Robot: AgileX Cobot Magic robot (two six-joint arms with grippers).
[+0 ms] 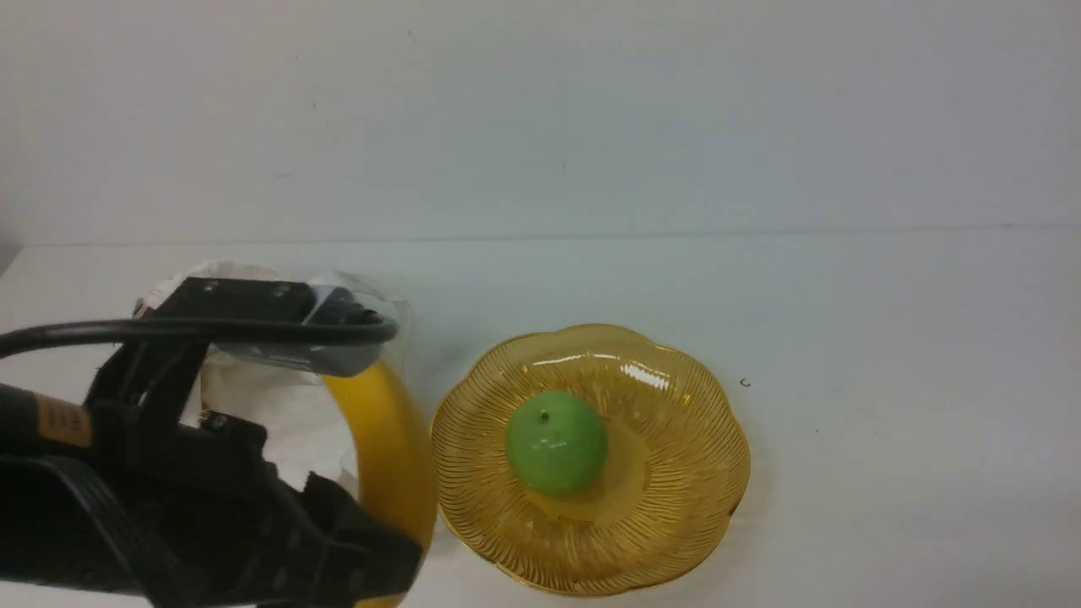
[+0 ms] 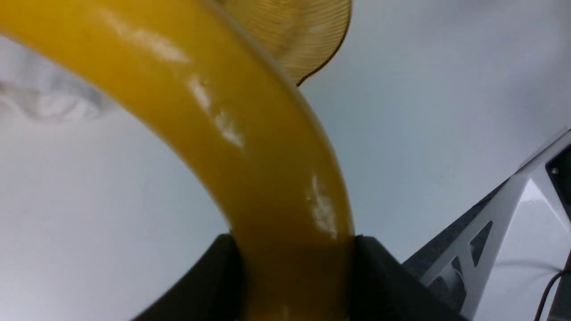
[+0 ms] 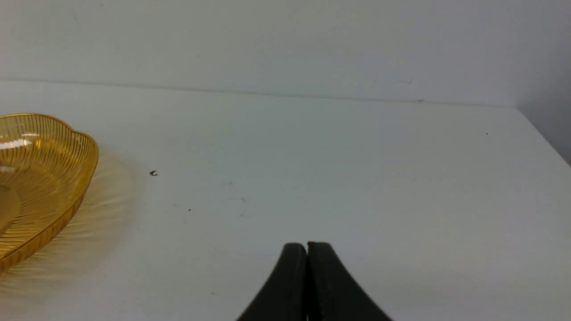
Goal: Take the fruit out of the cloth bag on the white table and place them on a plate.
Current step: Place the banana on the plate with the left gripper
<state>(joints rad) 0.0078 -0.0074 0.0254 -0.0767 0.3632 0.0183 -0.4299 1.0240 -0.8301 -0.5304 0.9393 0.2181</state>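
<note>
My left gripper (image 2: pixel 294 249) is shut on one end of the glossy yellow banana (image 2: pixel 214 125), a black finger pressed on each side. In the front view the banana (image 1: pixel 390 452) hangs curved above the white table (image 1: pixel 887 422), just left of the amber ribbed plate (image 1: pixel 676 540). The white cloth bag (image 1: pixel 279 414) lies crumpled behind the left arm, mostly hidden by it. The left wrist view shows the bag's fabric (image 2: pixel 49 98) and the plate's rim (image 2: pixel 308 40) beyond the banana. My right gripper (image 3: pixel 307 246) is shut and empty, hovering over bare table right of the plate (image 3: pixel 84 147).
A round green apple (image 1: pixel 556 441) sits in the middle of the plate. A tiny dark speck (image 1: pixel 745 382) lies right of the plate. A white metal bracket (image 2: pixel 499 223) shows past the table's edge. The wall stands along the table's far edge.
</note>
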